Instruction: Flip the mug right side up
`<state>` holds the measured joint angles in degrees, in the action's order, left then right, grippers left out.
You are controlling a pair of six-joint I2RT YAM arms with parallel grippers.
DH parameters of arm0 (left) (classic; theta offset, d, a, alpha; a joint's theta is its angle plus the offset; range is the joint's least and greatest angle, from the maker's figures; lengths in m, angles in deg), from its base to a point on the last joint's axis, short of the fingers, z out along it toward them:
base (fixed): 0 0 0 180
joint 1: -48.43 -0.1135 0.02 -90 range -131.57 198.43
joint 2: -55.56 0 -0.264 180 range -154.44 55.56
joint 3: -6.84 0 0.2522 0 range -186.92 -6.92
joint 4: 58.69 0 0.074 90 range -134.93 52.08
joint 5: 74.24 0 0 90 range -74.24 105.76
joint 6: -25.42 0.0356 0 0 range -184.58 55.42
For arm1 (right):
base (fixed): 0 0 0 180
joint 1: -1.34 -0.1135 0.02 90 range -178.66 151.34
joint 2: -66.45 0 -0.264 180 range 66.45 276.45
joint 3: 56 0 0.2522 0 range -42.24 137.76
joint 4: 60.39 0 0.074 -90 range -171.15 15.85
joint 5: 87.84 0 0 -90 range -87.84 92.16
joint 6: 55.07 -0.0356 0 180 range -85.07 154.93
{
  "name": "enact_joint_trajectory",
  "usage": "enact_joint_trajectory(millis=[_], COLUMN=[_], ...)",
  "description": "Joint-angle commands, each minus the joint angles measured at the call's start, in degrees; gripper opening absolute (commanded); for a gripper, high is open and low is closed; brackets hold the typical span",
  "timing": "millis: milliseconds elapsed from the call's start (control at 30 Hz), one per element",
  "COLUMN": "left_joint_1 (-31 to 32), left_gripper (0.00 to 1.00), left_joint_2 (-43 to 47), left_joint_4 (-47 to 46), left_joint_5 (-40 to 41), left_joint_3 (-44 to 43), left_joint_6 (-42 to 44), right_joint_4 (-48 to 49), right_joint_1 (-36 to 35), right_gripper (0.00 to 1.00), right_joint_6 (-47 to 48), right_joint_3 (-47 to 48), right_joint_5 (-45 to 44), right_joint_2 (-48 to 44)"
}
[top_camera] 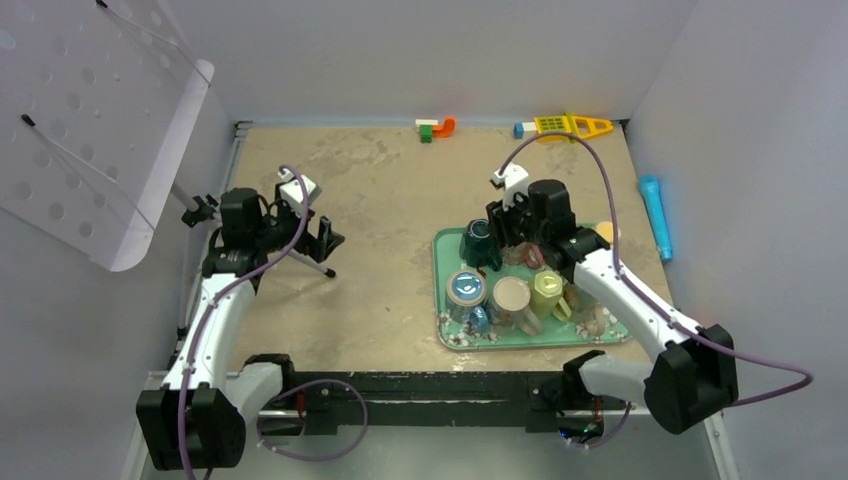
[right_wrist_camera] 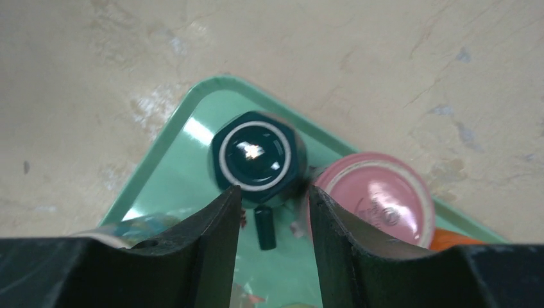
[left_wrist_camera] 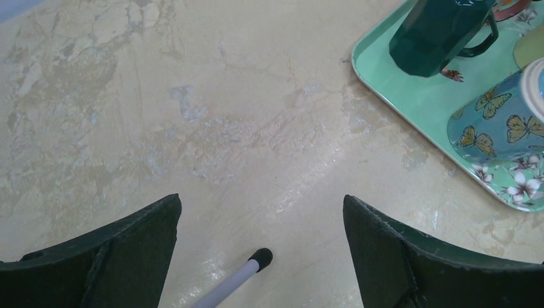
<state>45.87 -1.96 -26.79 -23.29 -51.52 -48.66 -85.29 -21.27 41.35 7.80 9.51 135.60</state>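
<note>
Left arm (top_camera: 215, 310): elbow bent, reaching forward.
Left fingers (left_wrist_camera: 147, 237): spread wide.
Right fingers (right_wrist_camera: 212, 231): partly apart, narrow gap between.

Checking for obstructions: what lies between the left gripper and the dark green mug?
From left gripper to mug: only bare table and tray rim, top view.

A pink glossy mug (right_wrist_camera: 375, 192) stands just beside the dark green faceted mug (right_wrist_camera: 253, 154); beige tabletop (top_camera: 380, 230) left of the mint-green tray (right_wrist_camera: 186, 160) lies open

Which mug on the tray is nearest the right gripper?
The dark green mug: its handle sits beyond the fingers of the right gripper.
</note>
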Motion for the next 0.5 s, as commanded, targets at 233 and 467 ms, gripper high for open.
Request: enact_joint_trajectory(millis=[233,467], left_joint_1=[-0.17,-0.16], left_gripper=[1.0,1.0], left_joint_2=[2.28,3.47], left_joint_4=[-2.66,-3.27], left_joint_5=[-2.15,-3.43], left_joint_3=[1.1,1.96], left_joint_6=[-1.35,-1.79], right_joint_4=[-18.47,-18.96], right_joint_1=[-4.28,-4.85], right_gripper=[0.51,0.56], right_joint_6=[-5.97,-9.9], right_joint_3=[5.6,6.25], right_joint_5=[-0.96,-6.44], right_joint_2=[3.03,7.52])
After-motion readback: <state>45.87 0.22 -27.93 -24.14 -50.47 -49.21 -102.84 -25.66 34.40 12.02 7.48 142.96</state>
